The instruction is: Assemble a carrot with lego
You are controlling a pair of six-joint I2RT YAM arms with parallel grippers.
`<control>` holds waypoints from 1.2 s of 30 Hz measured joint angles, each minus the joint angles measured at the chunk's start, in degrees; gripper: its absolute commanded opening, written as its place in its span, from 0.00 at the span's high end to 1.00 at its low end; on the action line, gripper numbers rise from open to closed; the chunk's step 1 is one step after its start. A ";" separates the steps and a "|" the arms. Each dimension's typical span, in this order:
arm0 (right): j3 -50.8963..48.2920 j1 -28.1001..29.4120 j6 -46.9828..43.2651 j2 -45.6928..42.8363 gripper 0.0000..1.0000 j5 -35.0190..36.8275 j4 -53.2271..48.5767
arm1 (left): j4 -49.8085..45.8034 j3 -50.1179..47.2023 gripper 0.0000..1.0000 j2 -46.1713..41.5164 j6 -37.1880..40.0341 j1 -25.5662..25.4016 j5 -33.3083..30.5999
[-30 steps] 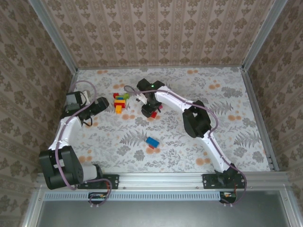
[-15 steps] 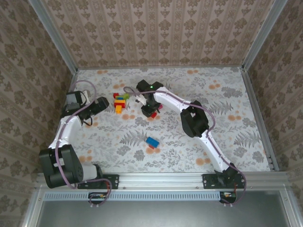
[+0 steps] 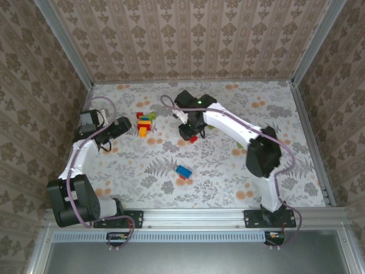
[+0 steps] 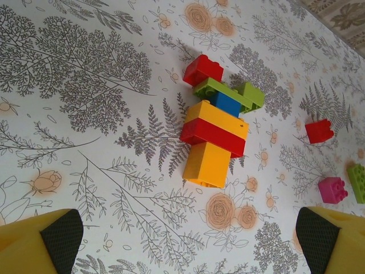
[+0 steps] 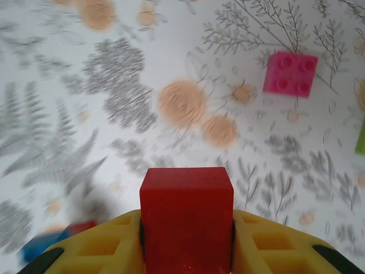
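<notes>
**One red brick taken up by the right claw**

Over the last second the right claw [image 5: 187, 242] has been drawn from partly open to nearly shut. A red brick [image 5: 187, 202] is now clamped squarely between its jaws. In the overhead view the right arm [image 3: 239, 130] has been swung a little toward the right edge of the worktop [image 3: 142, 171], with its elbow carried well outward. The claw and brick are seen near the middle of the far half. The pattern in the right wrist view is blurred, so the claw is judged to be moving and the brick to be off the surface.

The stack [image 4: 215, 137], a flat run of orange, red, blue and green bricks, has not been shifted. It lies toward the far edge, left of centre. A pink brick [image 5: 290, 73] is left on the worktop just beyond the held one. A blue brick [image 3: 183, 170] lies well apart, toward the near edge. The left claw [image 4: 189, 235] has been kept spread wide with nothing in it, and the stack lies ahead of it.

The pick is therefore judged complete. What remains is for the red brick to be carried across to the stack and pressed on. For that, the studs will have to be lined up, and the stack may need to be steadied.
</notes>
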 measured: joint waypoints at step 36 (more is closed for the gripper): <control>-20.72 14.45 8.44 -6.54 0.66 -1.70 8.94 | -0.17 0.02 0.00 0.00 0.00 -0.39 0.11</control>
